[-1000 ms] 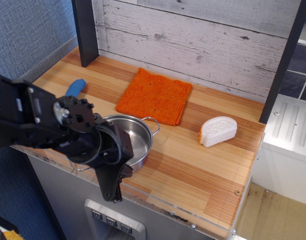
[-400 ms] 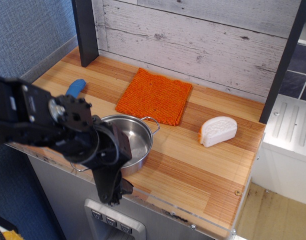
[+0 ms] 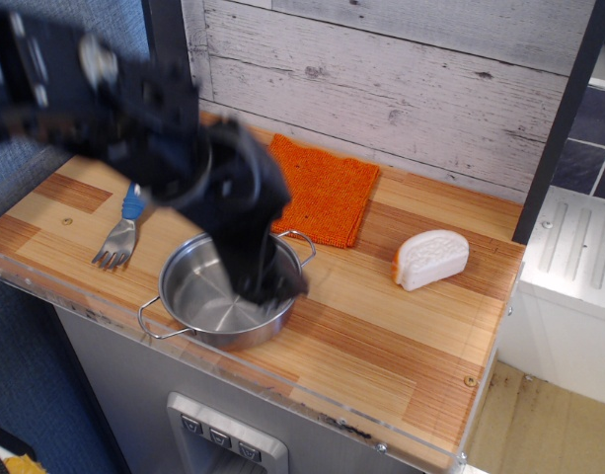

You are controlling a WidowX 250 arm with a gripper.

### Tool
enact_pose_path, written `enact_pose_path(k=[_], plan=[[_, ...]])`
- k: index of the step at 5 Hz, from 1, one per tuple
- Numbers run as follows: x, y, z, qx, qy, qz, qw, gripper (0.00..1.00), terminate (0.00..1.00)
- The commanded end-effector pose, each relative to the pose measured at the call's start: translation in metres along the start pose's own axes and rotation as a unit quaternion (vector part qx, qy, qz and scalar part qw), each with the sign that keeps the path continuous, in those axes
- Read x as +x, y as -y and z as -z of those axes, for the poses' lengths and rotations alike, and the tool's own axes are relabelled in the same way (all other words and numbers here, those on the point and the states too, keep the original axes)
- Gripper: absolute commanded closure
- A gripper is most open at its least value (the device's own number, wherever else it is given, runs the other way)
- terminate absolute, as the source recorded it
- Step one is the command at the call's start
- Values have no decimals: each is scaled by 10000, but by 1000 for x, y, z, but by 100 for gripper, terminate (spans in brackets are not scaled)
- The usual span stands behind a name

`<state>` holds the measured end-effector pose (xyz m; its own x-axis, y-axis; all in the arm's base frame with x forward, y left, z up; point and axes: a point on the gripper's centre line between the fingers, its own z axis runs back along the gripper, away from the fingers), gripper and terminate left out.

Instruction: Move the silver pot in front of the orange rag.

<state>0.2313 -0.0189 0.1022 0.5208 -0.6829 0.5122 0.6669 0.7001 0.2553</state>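
The arm has swung up from the counter's front edge to the upper left, and shows blurred. Its gripper now hangs over the right side of the pot, no longer below the front edge. With the arm raised, the fork and the pot's near handle have come into view.
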Motion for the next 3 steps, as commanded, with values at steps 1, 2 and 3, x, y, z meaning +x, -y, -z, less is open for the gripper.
enact_pose_path(k=[1,2,3], plan=[[22,-18,-21,119,271,-315,9991,0,0],[22,-18,-21,119,271,-315,9991,0,0],[22,-18,-21,119,271,-315,9991,0,100]])
